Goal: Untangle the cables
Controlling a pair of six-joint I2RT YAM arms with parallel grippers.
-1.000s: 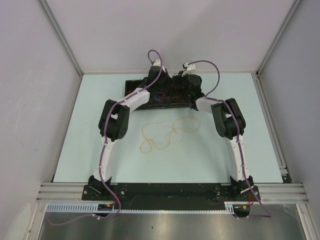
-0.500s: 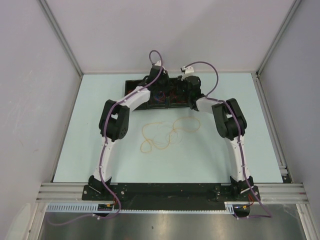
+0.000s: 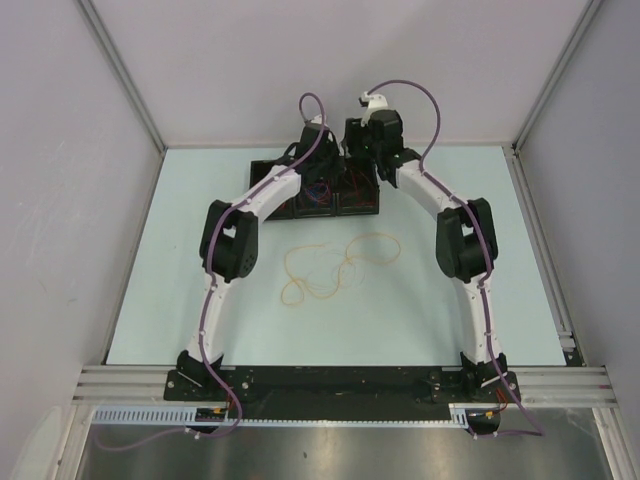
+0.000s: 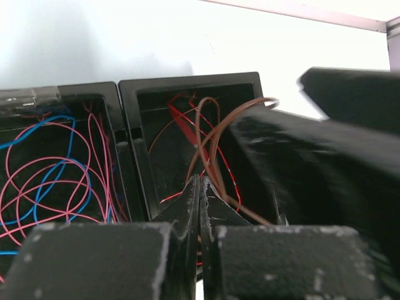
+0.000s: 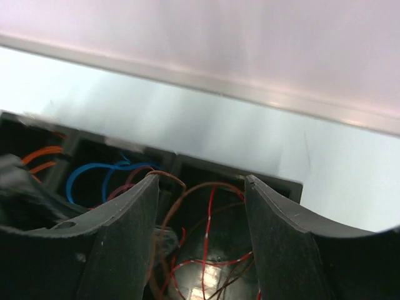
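A black tray (image 3: 262,176) of compartments sits at the far middle of the table. One compartment holds pink-red and blue cables (image 4: 56,169), and the one beside it holds red and brown cables (image 4: 209,134). My left gripper (image 4: 200,187) is shut, above that compartment, with the brown cable running right past its tips. Whether the cable is pinched does not show. My right gripper (image 5: 203,184) hangs open above the tray, with brown (image 5: 181,206) and red-white cables (image 5: 209,231) seen between its fingers, untouched. An orange-yellow cable (image 3: 340,272) lies curled on the table.
The tray's walls (image 5: 275,184) stand just under my right fingers. My right arm (image 4: 325,162) fills the right side of the left wrist view, close to my left gripper. An orange cable (image 5: 40,156) shows in the end compartment. Enclosure walls ring the table.
My right gripper has opened and risen out of the tray toward the far wall. My left gripper has stayed shut in the same place.
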